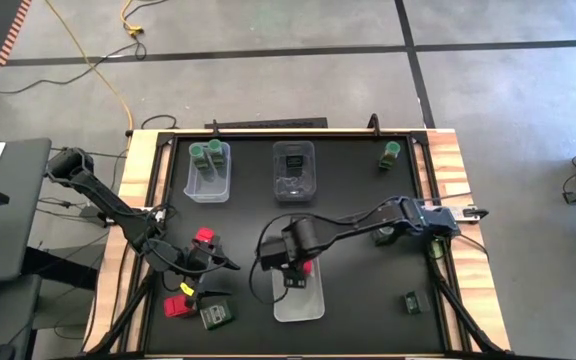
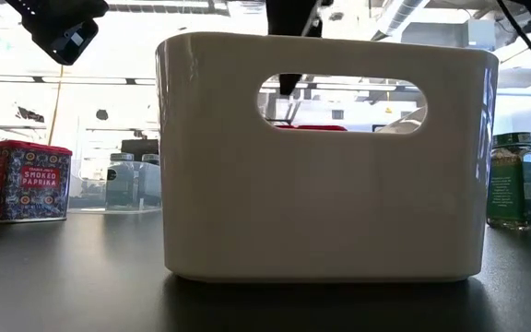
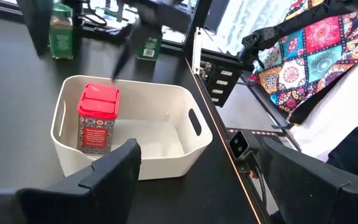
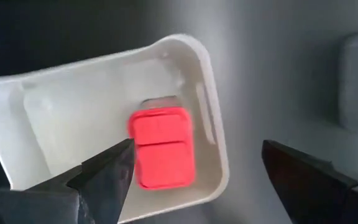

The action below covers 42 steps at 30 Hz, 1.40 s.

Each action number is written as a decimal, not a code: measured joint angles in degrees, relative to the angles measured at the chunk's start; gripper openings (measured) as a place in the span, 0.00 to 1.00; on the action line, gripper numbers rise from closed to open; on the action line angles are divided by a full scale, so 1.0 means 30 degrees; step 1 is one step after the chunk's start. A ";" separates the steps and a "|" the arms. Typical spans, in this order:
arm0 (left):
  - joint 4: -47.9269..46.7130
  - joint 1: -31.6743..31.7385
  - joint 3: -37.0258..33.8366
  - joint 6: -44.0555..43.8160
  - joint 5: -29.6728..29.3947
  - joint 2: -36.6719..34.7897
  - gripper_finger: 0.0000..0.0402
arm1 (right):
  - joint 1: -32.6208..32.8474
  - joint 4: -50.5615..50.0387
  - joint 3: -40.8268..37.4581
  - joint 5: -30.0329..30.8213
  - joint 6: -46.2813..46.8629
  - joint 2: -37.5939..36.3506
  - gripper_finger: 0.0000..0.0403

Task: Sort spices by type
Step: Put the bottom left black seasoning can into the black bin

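A red-lidded spice tin (image 3: pixel 97 121) stands upright on the floor of the white bin (image 3: pixel 166 158) at the table's near middle. My right gripper (image 4: pixel 197 149) hangs open above it, pointing down, with the red lid (image 4: pixel 163 148) below and between its fingers, apart from them. My left gripper (image 3: pixel 199 148) is open and holds nothing. It hovers left of the white bin (image 1: pixel 298 310), beside another red tin (image 1: pixel 205 237) standing on the table. A third red tin (image 1: pixel 178 305) and a dark box (image 1: pixel 216 314) sit near the near left corner.
Two clear bins stand at the far side: one (image 1: pixel 208 170) holds green-lidded jars, the other (image 1: pixel 294 170) a dark box. A green-lidded jar (image 1: pixel 390 153) stands far right, and a dark box (image 1: pixel 411 302) near right. A raised rim (image 1: pixel 428 190) borders the table.
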 joint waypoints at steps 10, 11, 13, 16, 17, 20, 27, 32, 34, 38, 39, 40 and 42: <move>-0.0022 0.0000 0.0000 0.0001 0.0000 0.0000 0.78 | 0.1959 -0.1016 -0.2258 0.4520 0.4518 -0.3627 0.94; -0.0015 0.0000 0.0000 0.0000 0.0000 0.0000 0.78 | 0.2198 -0.0916 -0.2996 0.4680 0.5251 -0.4182 0.94; -0.0007 0.0000 0.0000 0.0002 0.0000 0.0000 0.78 | 0.2757 -0.0558 -0.4796 0.5007 0.6922 -0.5332 0.94; 0.0000 0.0000 0.0000 0.0003 0.0000 0.0000 0.78 | 0.3587 0.0665 -0.7950 0.5245 0.9578 -0.7158 0.94; 0.0009 0.0000 0.0000 -0.0006 0.0000 0.0000 0.78 | 0.3906 0.1374 -0.9091 0.5269 1.0456 -0.7801 0.94; 0.0007 0.0000 0.0000 -0.0942 -0.0071 0.0000 0.78 | 0.5018 0.3539 -1.2333 0.5274 1.3077 -0.9712 0.94; -0.0007 0.0135 0.0000 -0.3638 -0.1243 0.0000 0.78 | 0.7687 0.9005 -1.8971 0.5978 1.8216 -1.3342 0.94; -0.0689 0.0756 0.0211 -0.5157 -0.1193 0.0000 0.78 | 0.8753 1.0614 -2.1861 0.6535 2.0355 -1.4548 0.94; -0.2941 0.0882 0.1021 -0.5472 -0.1188 0.0117 0.77 | 0.8936 1.0668 -2.2520 0.6549 2.0629 -1.4835 0.94; -0.8994 0.0925 0.3982 -0.5774 -0.1511 0.1088 0.75 | 0.8843 1.0517 -2.3456 0.6549 2.0223 -1.5305 0.94; -1.0381 0.0925 0.4869 -0.6008 -0.1557 0.1422 0.75 | 0.8751 1.0559 -2.3536 0.6549 1.9845 -1.5430 0.94; -1.1475 0.0925 0.5686 -0.6327 -0.1572 0.1780 0.75 | 0.8669 1.0657 -2.3619 0.6549 1.9396 -1.5577 0.94; -1.3452 0.0925 0.7209 -0.7054 -0.1598 0.2463 0.75 | 0.8485 1.0701 -2.3715 0.6549 1.8390 -1.5883 0.94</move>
